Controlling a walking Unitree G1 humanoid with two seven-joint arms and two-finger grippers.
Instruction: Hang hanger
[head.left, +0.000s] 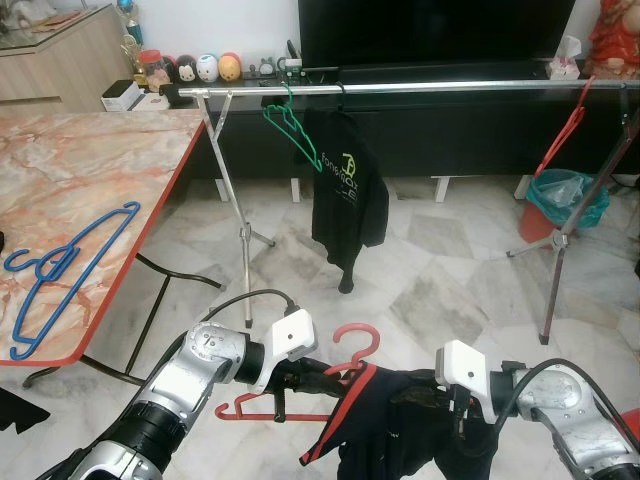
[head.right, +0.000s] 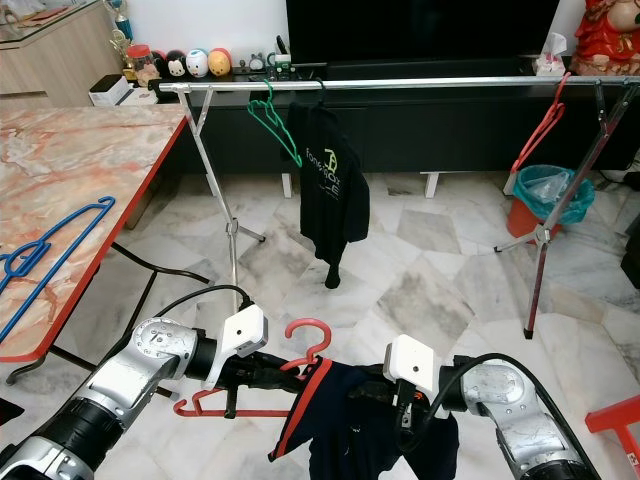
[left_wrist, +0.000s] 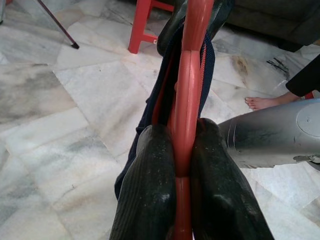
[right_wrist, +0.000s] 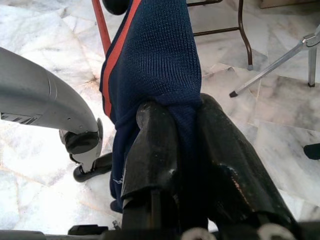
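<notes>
My left gripper (left_wrist: 182, 132) is shut on the bar of a red hanger (head.left: 355, 340), held low above the floor in front of me. A navy garment with red trim (head.left: 400, 420) is draped over that hanger. My right gripper (right_wrist: 180, 107) is shut on a bunched fold of the garment (right_wrist: 160, 50), to the right of the left gripper (head.left: 330, 378). Ahead, a metal clothes rail (head.left: 400, 88) runs across the room at some distance. On it hang a green hanger (head.left: 290, 125), a black T-shirt (head.left: 345, 190) and another red hanger (head.left: 565, 135).
A marble-topped table (head.left: 80, 170) with a blue hanger (head.left: 60, 270) stands at my left. The rail's tripod legs (head.left: 245, 240) stand on the floor ahead. A red bin (head.left: 565, 200) sits at the right, a red stool (head.right: 620, 415) by my right side. A person's bare foot (left_wrist: 262, 102) is nearby.
</notes>
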